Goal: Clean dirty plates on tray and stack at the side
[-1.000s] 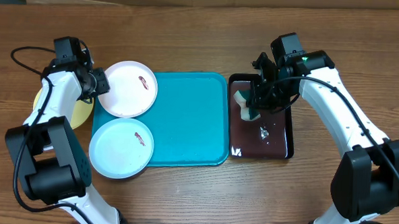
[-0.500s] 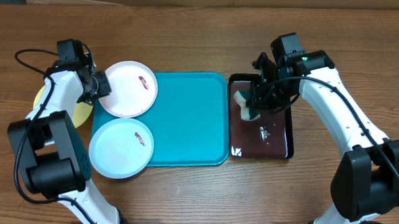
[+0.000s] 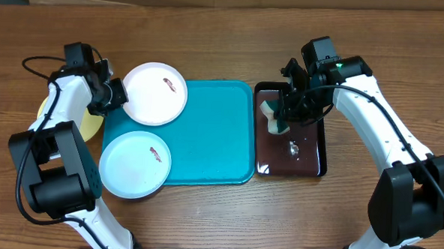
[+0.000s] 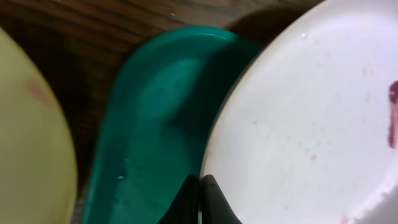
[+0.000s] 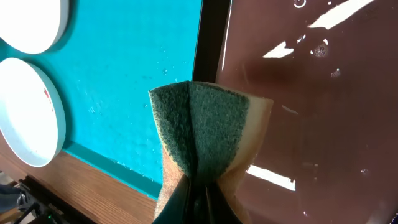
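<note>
My left gripper (image 3: 115, 97) is shut on the left rim of the white plate (image 3: 156, 94), which has a red-brown smear and lies over the turquoise tray's (image 3: 210, 135) far-left corner. In the left wrist view the jaws (image 4: 200, 190) pinch the white plate's (image 4: 298, 124) rim above the tray corner (image 4: 155, 118). The light blue plate (image 3: 134, 164), also smeared, overlaps the tray's left edge. The yellow-green plate (image 3: 94, 124) lies on the table at the left, mostly hidden by my left arm. My right gripper (image 3: 276, 116) is shut on a green-and-tan sponge (image 5: 205, 130).
A glossy dark reddish-brown tray (image 3: 303, 154) with water drops sits right of the turquoise tray, and the sponge hangs over its left part. In the right wrist view the reddish-brown tray (image 5: 311, 93), the turquoise tray (image 5: 130, 74) and both plates show. A cardboard edge lies at the table's back.
My left gripper has carried the white plate to the right and slightly back, so it now covers less of the tray's corner. The right arm and the sponge have not moved.
</note>
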You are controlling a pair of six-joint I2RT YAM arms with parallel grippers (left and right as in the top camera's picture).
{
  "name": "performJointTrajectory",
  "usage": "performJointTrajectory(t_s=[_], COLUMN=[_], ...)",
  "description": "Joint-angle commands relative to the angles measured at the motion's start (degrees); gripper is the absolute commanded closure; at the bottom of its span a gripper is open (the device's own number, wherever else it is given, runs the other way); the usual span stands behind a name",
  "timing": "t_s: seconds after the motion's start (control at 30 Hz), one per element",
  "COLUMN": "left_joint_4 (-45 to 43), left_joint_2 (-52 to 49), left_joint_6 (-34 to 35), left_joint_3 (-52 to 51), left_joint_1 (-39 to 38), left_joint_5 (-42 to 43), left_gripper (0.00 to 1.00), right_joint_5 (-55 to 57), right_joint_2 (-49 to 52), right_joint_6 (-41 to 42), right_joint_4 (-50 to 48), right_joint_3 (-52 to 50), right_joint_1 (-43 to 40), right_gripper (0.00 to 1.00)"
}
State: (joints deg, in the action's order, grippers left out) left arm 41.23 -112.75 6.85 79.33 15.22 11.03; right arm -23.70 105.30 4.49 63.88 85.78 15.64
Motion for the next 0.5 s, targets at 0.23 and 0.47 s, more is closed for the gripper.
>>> performJointTrajectory(t_s=[0.23,0.47], left_joint_4=[9.35,12.26], left_joint_2=[-0.04,-0.07], left_joint_6=[-0.46,-0.42], left_joint_3=[2.58,2.58], left_joint_1=[-8.76,-14.75], left_joint_5=[10.64,9.38], left_gripper=[0.96,0.96], right_joint_5=[0.48,2.75], right_joint_2=[-0.44,-0.44], right_joint_6=[-0.04,-0.07], right_joint_4=[-0.48,-0.55], right_joint_3=[-0.02,-0.02], right_joint_1=[0.11,0.11], right_gripper=[0.96,0.96])
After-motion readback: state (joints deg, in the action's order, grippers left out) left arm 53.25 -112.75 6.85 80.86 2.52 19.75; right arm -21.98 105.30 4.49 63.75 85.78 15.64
